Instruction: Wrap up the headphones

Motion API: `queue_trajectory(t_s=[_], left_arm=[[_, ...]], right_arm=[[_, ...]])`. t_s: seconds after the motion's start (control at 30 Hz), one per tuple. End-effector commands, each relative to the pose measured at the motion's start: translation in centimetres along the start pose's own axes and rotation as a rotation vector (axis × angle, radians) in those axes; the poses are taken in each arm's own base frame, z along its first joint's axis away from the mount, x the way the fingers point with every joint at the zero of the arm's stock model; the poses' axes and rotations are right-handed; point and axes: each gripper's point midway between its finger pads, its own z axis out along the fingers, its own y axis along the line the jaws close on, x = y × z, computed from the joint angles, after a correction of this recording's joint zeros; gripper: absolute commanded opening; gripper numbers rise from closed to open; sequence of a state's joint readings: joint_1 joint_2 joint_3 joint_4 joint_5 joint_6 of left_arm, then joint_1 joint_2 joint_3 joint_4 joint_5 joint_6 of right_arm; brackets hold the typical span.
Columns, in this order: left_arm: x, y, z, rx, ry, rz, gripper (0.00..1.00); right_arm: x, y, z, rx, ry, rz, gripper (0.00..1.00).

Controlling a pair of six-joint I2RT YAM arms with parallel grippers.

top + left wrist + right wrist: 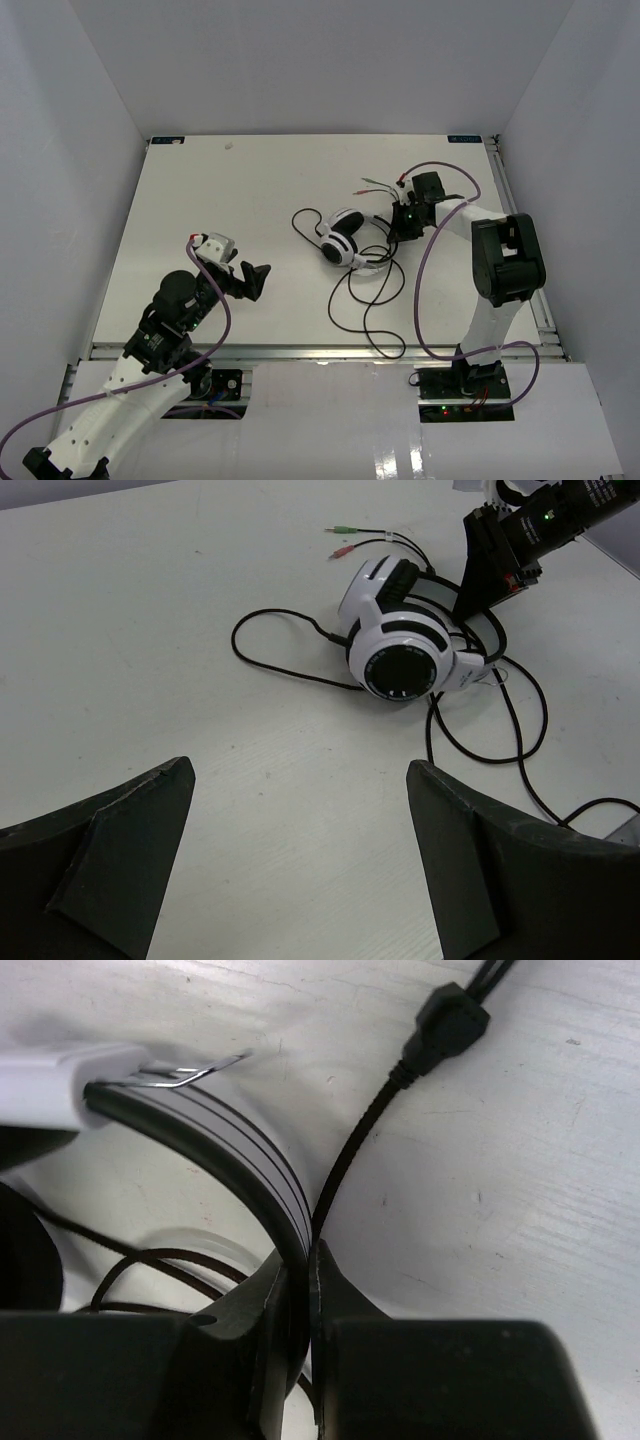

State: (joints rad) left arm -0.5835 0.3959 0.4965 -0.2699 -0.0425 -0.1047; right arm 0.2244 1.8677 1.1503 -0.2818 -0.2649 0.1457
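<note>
Hold step: right claw (297, 1272) is clamping the headphones (343, 238) by the headband (235, 1155); left claw (300, 780) is hanging apart, likely needing to fetch the loose cord (372, 1125) next.

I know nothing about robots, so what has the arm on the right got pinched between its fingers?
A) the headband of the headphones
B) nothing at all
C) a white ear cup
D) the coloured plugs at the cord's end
A: the right wrist view shows the right gripper closed on the striped black headband of the headphones.
</note>
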Motion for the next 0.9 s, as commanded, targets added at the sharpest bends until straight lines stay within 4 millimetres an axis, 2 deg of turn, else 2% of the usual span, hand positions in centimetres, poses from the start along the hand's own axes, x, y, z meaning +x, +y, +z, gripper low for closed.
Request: queue_trajectory(t_s=[0.0,0.27,0.43,0.6,0.67,0.7,0.77,0.87], left_arm=[[-0.3,0.0,0.0,0.0,-0.005,0.0,0.98],[-0.2,-0.3,0.1,0.019,-0.001,-0.002,0.98],[-0.6,-0.9,0.1,0.049,-0.018,-0.012,0.98],[-1.5,-2.9,0.7,0.156,-0.083,-0.045,0.98],[-2.4,-4.0,1.3,0.222,-0.107,-0.015,0.98],[-2.7,-4.5,1.5,0.253,-0.111,0.013,0.98],[-2.9,-6.0,2.4,0.346,-0.107,0.087,0.98],[-2.2,-7.4,3.6,0.453,-0.095,0.204,0.98]], right_arm=[[-1.5,-0.3,-2.1,0.024,-0.041,-0.02,0.08],[-7.6,1.8,-9.9,0.066,-0.259,-0.212,0.08],[-9.1,2.8,-13.3,0.075,-0.318,-0.38,0.08],[-8.9,4.1,-16.4,0.054,-0.388,-0.641,0.08],[-8.9,5.0,-18.7,0.057,-0.466,-0.714,0.08],[-8.3,5.2,-19.0,0.043,-0.478,-0.751,0.08],[-7.5,7.0,-21.2,-0.04,-0.54,-0.806,0.08],[-5.9,8.6,-22.9,-0.149,-0.575,-0.846,0.08]])
